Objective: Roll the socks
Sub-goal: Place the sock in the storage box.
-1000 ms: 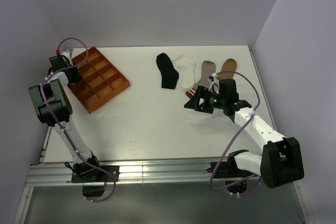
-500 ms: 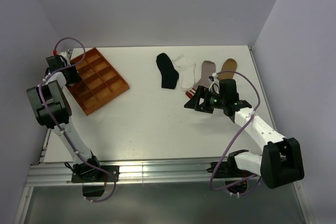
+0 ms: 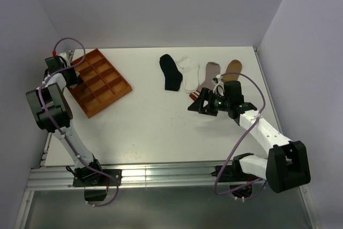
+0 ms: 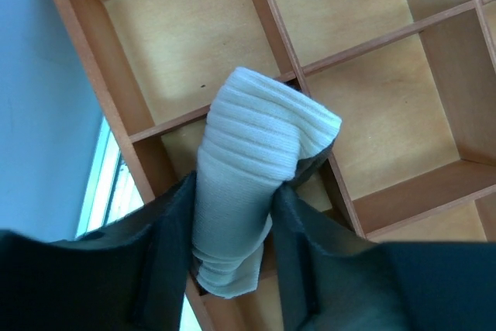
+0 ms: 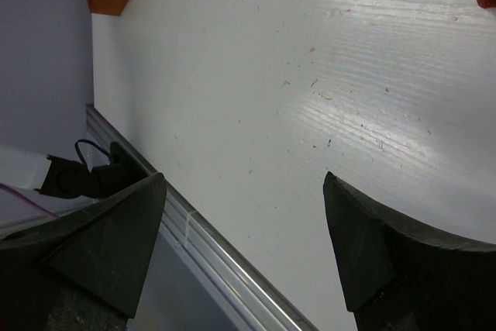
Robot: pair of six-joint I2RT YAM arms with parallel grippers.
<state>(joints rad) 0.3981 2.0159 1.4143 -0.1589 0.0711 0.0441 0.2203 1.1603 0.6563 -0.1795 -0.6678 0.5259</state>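
Cream sock (image 4: pixel 260 153), rolled up, sat pinched in our left gripper (image 4: pixel 232 215) over the orange tray (image 4: pixel 387 36), so we figured one done-ish, while the black sock (image 3: pixel 170 72), white sock (image 3: pixel 190 74), grey sock (image 3: pixel 210 73) and tan sock (image 3: pixel 232 68) lay flat and unrolled, our right gripper (image 5: pixel 244 176) gaping empty near them.

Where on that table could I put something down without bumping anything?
The bare table between the orange tray and the right end effector, down to the near edge. Crowded: the far right, where four socks lie together.
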